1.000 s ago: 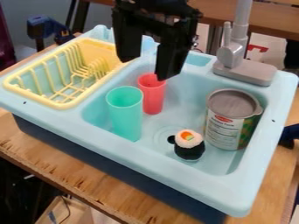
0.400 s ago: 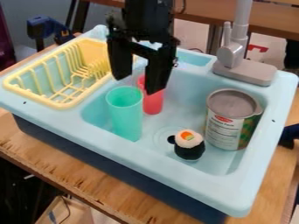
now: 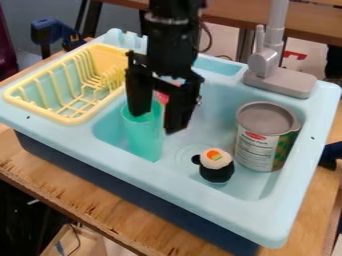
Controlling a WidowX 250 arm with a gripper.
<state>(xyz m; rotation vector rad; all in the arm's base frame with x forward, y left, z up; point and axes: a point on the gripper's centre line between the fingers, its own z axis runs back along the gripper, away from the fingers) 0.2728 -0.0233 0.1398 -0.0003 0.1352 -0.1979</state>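
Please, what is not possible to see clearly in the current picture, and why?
Camera view:
- Red cup: mostly hidden by the gripper.
- Green cup: part of its rim, behind the gripper.
- Can: label's fine print, too small.
- Blue object: cut off by right edge.

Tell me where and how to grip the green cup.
Come from above and pinch the wall at the rim. The green cup stands upright in the sink, its open mouth facing up, so the pincer could likely put one finger inside and one outside. The red cup close behind makes that side look awkward.
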